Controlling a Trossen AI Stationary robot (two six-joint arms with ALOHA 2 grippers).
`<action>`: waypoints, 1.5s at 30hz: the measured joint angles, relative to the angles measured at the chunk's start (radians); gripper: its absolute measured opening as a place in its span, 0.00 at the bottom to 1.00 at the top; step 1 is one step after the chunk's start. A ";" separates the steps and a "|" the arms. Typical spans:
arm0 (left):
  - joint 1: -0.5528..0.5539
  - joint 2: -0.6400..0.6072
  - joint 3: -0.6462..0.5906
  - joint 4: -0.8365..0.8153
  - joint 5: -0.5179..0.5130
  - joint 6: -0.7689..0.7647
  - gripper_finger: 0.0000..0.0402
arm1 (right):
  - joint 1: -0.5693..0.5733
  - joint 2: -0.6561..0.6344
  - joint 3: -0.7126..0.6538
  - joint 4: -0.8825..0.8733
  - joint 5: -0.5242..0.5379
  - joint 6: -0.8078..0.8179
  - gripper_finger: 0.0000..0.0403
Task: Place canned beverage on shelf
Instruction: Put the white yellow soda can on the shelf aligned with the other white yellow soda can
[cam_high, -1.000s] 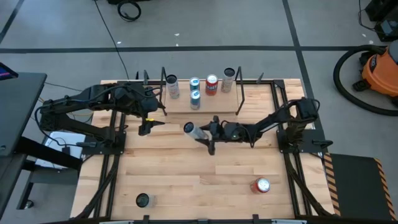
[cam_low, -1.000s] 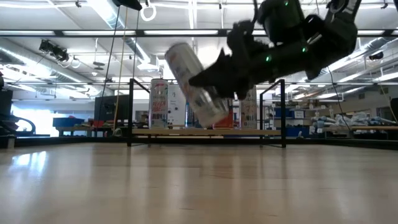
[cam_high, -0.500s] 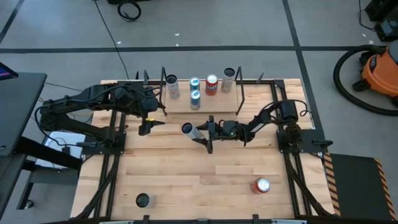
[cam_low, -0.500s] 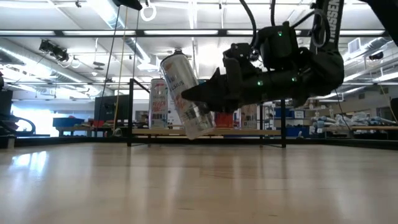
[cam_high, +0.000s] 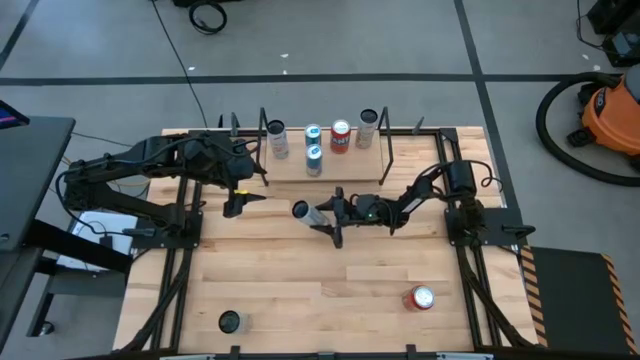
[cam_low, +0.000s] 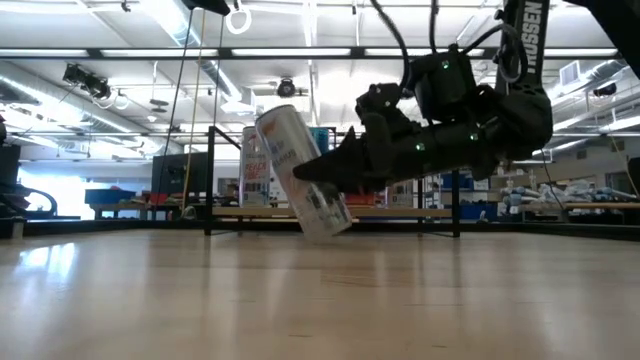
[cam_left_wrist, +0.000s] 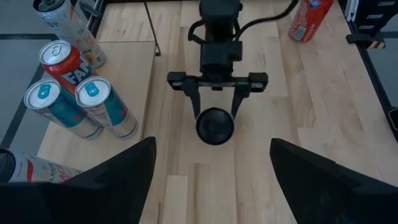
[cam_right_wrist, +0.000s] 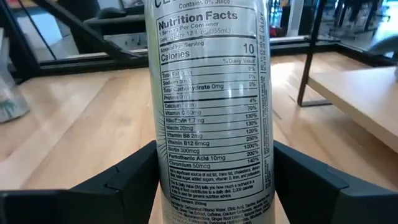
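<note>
Right gripper (cam_high: 325, 212) is clamped on a tall silver can (cam_high: 306, 211), one finger on each side of the body, near bench (cam_high: 300, 280) centre, just in front of the shelf (cam_high: 325, 166). The low view shows the can (cam_low: 302, 172) tilted, its top leaning away from the gripper (cam_low: 330, 170), bottom edge at or barely above the bench; can't tell if it touches. In the right wrist view the can's nutrition label faces the camera, top and bottom cropped. Left gripper (cam_high: 238, 203) waits over the left side of the bench, near the shelf's left end frame, fingers spread wide, holding nothing. The shelf carries five upright cans: a silver one (cam_high: 277, 139) at left, two blue-topped (cam_high: 313, 133) mid-board, a red one (cam_high: 340, 135), another silver one (cam_high: 367, 127) at right. Labels there are too small to read. Loose on the bench: a red can (cam_high: 419, 298) standing front right and a dark-topped can (cam_high: 230, 321) front left.
</note>
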 joint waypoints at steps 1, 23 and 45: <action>0.000 0.000 0.000 0.000 0.000 0.000 0.79 | -0.002 0.000 0.001 -0.015 -0.001 0.012 0.70; 0.001 0.000 0.000 0.000 0.000 0.002 0.79 | -0.027 -0.006 -0.001 -0.012 -0.087 0.081 0.77; 0.081 0.000 0.000 -0.025 -0.072 -0.069 0.79 | 0.002 -0.318 0.327 -0.909 -0.019 -0.011 0.77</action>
